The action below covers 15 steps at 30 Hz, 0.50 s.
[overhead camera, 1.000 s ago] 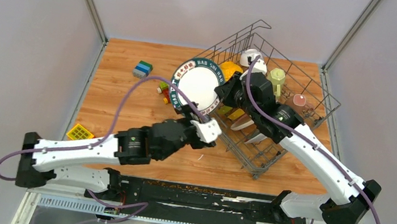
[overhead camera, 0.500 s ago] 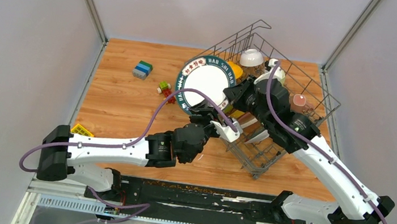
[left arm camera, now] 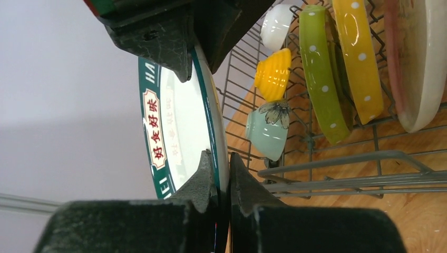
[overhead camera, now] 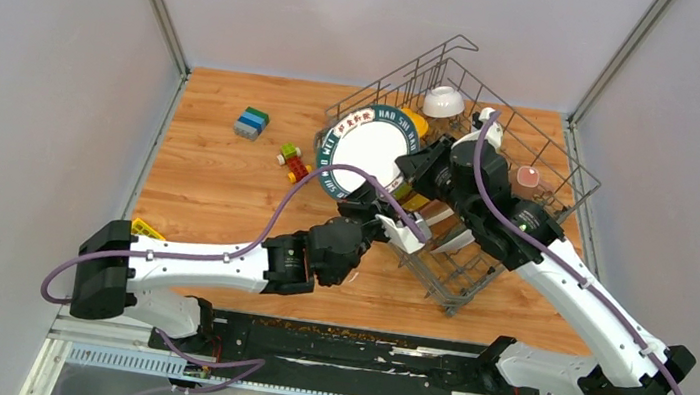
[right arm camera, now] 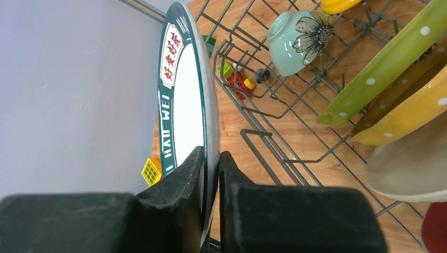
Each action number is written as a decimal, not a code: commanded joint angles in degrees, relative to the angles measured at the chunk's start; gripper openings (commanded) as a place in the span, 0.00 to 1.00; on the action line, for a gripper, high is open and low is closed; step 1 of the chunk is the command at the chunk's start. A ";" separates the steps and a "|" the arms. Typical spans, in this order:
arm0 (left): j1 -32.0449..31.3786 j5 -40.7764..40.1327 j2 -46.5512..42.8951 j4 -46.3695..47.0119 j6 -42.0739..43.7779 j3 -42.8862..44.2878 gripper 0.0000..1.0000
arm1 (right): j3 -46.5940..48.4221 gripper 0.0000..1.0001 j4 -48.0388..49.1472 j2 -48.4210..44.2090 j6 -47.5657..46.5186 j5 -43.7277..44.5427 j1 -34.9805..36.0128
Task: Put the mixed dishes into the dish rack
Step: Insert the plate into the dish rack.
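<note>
A large white plate with a dark-green lettered rim (overhead camera: pixel 370 150) is held up in the air over the left part of the grey wire dish rack (overhead camera: pixel 555 154). My right gripper (overhead camera: pixel 410 165) is shut on its right rim, the rim pinched between the fingers in the right wrist view (right arm camera: pixel 211 154). My left gripper (overhead camera: pixel 372 206) is shut on its lower rim, as the left wrist view (left arm camera: pixel 221 158) shows. In the rack stand a lime-green dotted plate (left arm camera: pixel 319 74), a yellow dotted plate (left arm camera: pixel 361 58), a pale-green flowered mug (left arm camera: pixel 269 132), a yellow bowl (left arm camera: pixel 273 74) and a white bowl (overhead camera: pixel 443 100).
Small toy blocks lie on the wooden table: a blue-green one (overhead camera: pixel 251 122), a red and green cluster (overhead camera: pixel 292 160) and a yellow grid piece (overhead camera: pixel 146 229). Grey walls close in the table on three sides. A pink mug (overhead camera: pixel 528 176) sits at the rack's right side.
My left arm reached forward and its gripper went from open to shut on the plate's lower rim. The plate, held by the right gripper, shifted right toward the rack.
</note>
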 commanded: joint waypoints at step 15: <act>12.07 27.97 -14.43 -9.36 -31.56 8.53 0.00 | -4.95 0.82 3.85 -15.27 -16.93 21.44 -0.31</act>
